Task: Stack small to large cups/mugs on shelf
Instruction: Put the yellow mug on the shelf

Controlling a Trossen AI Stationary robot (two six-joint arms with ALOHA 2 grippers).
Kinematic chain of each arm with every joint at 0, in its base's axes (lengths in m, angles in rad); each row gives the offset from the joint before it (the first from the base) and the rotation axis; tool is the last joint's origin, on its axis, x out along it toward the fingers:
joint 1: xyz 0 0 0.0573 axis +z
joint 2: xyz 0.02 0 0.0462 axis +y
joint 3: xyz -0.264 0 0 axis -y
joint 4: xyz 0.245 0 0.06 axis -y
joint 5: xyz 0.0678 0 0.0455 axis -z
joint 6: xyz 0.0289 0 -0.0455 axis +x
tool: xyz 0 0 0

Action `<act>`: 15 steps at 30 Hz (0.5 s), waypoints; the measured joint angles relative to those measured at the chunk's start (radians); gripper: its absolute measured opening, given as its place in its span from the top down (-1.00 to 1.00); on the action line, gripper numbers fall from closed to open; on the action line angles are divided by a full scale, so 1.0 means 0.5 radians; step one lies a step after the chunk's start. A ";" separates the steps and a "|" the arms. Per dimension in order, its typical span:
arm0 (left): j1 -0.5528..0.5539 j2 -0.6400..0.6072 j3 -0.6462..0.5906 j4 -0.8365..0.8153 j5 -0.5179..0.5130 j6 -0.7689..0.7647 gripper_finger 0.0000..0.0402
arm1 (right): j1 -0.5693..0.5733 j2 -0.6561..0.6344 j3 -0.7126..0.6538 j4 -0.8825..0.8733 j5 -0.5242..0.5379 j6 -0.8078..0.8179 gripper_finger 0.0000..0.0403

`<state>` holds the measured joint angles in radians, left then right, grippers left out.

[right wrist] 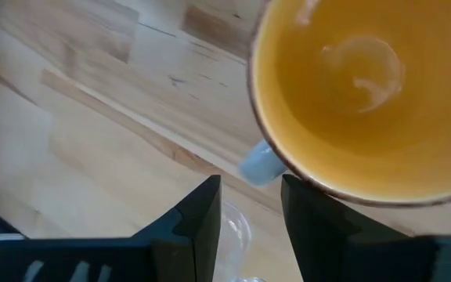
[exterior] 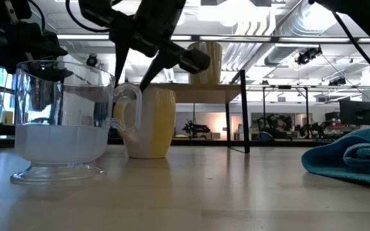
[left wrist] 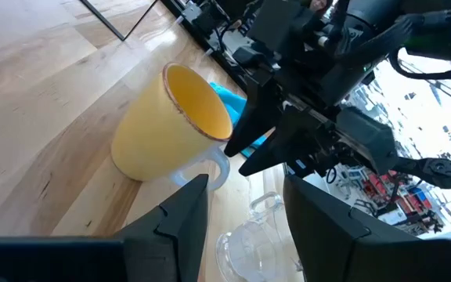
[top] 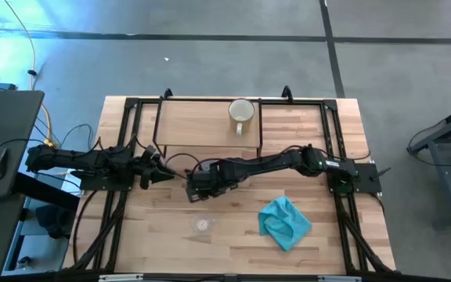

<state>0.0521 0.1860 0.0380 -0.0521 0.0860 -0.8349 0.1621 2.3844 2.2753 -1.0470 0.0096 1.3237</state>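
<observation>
The right end effector [top: 193, 188] hangs low over the middle of the counter [top: 335, 243], its fingers [right wrist: 186, 227] apart just above the rim of the orange mug [left wrist: 171, 125], touching nothing. The mug stands upright on the bare wood, handle toward the counter's front edge. The left end effector [top: 165, 177] sits just beside it on the left — fingers apart too, holding nothing. The small clear glass cup [top: 202, 225] stands a little nearer the front edge, with open wood all around it. The cream-white mug [top: 241, 113] is already on the shelf [top: 186, 125] at the back, close to its right end, the rest of the board open. A teal-blue cloth [top: 285, 222] lies crumpled to the right, well apart from the cups.
</observation>
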 joint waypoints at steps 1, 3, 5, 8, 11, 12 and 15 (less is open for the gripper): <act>0.000 -0.001 0.000 0.000 0.000 0.000 0.23 | -0.006 0.000 0.000 0.025 0.006 -0.012 0.37; 0.000 -0.001 0.000 0.000 0.000 0.000 0.23 | -0.018 0.000 0.000 0.074 0.028 -0.040 0.37; 0.000 -0.001 0.000 0.000 0.000 0.000 0.23 | -0.034 0.000 0.000 0.114 0.042 -0.058 0.37; 0.000 0.000 0.000 0.000 0.018 -0.002 0.23 | -0.057 0.000 0.000 0.161 0.076 -0.098 0.37; 0.000 0.000 0.000 0.006 0.076 -0.015 0.23 | -0.068 0.000 0.000 0.222 0.088 -0.149 0.37; 0.000 -0.001 0.000 0.011 0.108 -0.016 0.23 | -0.069 0.000 0.000 0.260 0.088 -0.172 0.37; 0.000 -0.001 0.000 0.029 0.235 -0.017 0.23 | -0.069 0.000 0.000 0.392 0.083 -0.236 0.37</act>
<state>0.0521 0.1856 0.0380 -0.0375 0.2034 -0.8436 0.1276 2.3844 2.2753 -0.8511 0.0510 1.2056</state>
